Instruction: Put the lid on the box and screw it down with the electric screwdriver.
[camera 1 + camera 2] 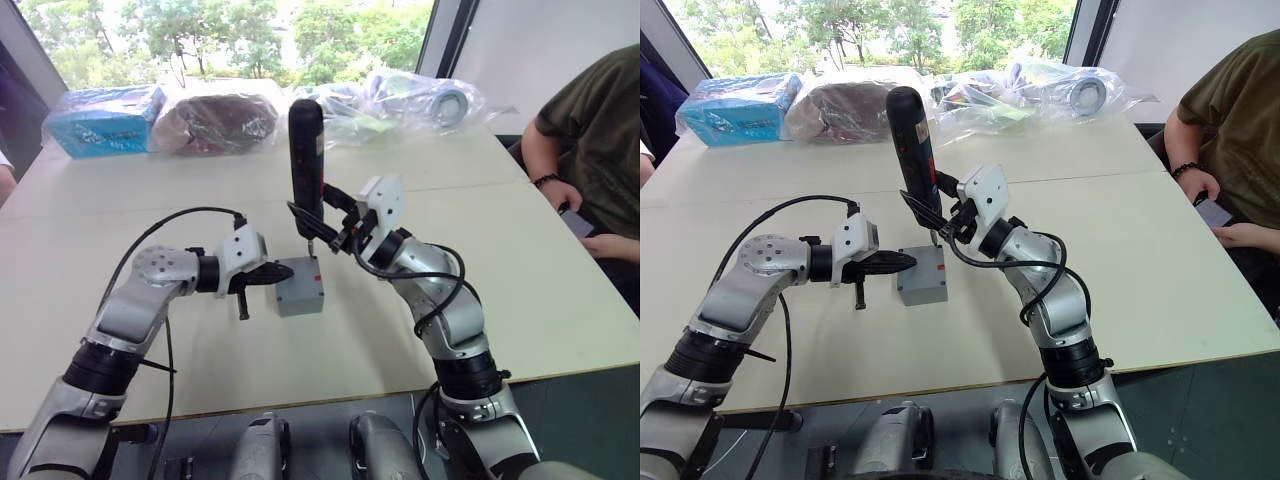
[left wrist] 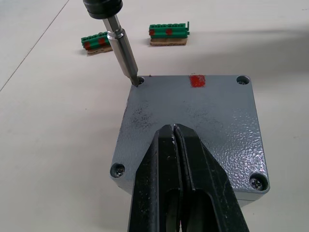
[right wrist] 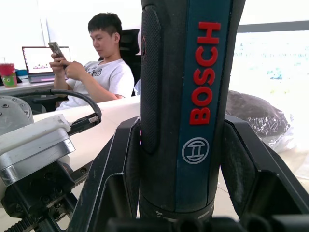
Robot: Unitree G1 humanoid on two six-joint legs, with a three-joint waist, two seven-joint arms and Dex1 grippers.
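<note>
Lid seated flush on the box, grey and square, out on the pale bench between the two arms. Red mark on the lid's top near one edge; screws in two corners nearest the left gripper, an open hole at a third corner. Left gripper pressed slantwise on the lid, jaws closed together, nothing between them. Right gripper clamped on the electric screwdriver, jaws closed around its black barrel, red lettering down the body in the right wrist view. Screwdriver held nearly upright, leaning slightly, metal bit set into the fourth corner hole of the lid. Two small green-and-red blocks lying on the bench just beyond the box, apart from it. Clear plastic bags and a blue packet along the far edge of the bench by the window. Seated person at the right side, arm resting near the bench edge.
</note>
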